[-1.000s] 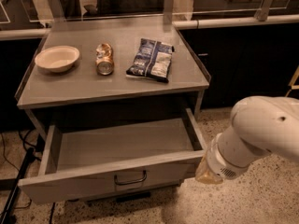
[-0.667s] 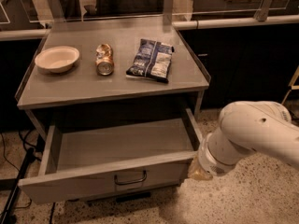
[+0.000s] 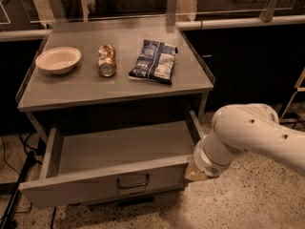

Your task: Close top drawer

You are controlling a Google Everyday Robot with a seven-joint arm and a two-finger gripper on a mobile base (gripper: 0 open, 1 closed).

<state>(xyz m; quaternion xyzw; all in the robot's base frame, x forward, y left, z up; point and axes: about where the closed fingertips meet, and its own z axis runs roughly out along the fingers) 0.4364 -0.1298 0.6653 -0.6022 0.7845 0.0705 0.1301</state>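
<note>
top drawer (image 3: 95, 187): smooth matt grey, painted-metal look, with a dark wire handle (image 3: 133, 182). gripper (image 3: 194, 173) at the drawer's right front corner, tan and dull, mostly hidden behind the glossy white plastic arm (image 3: 248, 137). Above and left of the gripper: matt grey tabletop (image 3: 86, 87), smooth cream bowl (image 3: 58, 60), crumpled shiny metal can (image 3: 106, 61), glossy crinkled bag (image 3: 153, 62). Under the gripper: speckled stone-look floor (image 3: 252, 199).

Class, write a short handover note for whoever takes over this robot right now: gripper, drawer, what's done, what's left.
Top drawer: pulled far out of the cabinet, its handle free at the centre of the front.
Gripper: low at the right end of the drawer's front panel, mostly hidden behind the arm's wrist.
Done: the arm is placed at the drawer front.
Left: push the front in until the drawer is shut.
On the cabinet top, not part of the job: bowl, can, snack bag.
</note>
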